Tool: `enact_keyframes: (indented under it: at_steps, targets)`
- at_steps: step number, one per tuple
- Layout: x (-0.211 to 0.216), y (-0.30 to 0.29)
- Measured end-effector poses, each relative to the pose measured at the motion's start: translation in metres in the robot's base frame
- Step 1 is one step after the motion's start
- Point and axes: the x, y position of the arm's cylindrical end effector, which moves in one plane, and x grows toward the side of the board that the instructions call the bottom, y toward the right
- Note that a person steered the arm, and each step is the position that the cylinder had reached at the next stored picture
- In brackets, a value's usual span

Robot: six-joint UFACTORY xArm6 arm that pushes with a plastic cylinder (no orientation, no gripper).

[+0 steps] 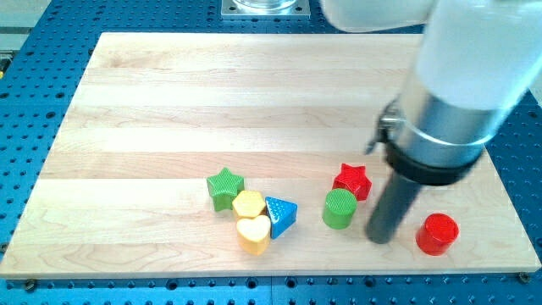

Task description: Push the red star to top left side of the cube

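Red star (352, 180), red and green cylinders (437, 234) (340, 208), green star (224, 187), perhaps ridged tops

Just one camera here, sitting high at the board's (169, 93) near edge, looking down at a slant, pretty close, arm (466, 76) looming large.

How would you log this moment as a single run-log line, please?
my tip: below-right of red star, apart | green cylinder: left of tip

so the arm's a chunky white plastic housing (474, 51) up top, then a shiny silver metal collar (445, 127), a black ring (432, 165) under it, and a plain dark straight rod down to my tip (381, 240).
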Motion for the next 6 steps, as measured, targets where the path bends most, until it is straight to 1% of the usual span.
enact_keyframes:
  at_steps: [1, 2, 3, 4, 6]
  targets:
    - [-0.026, -0.045]
    - [-0.029, -0.078]
    - [-0.023, -0.030]
    - [-0.029, 0.002]
    - [-0.074, -0.008]
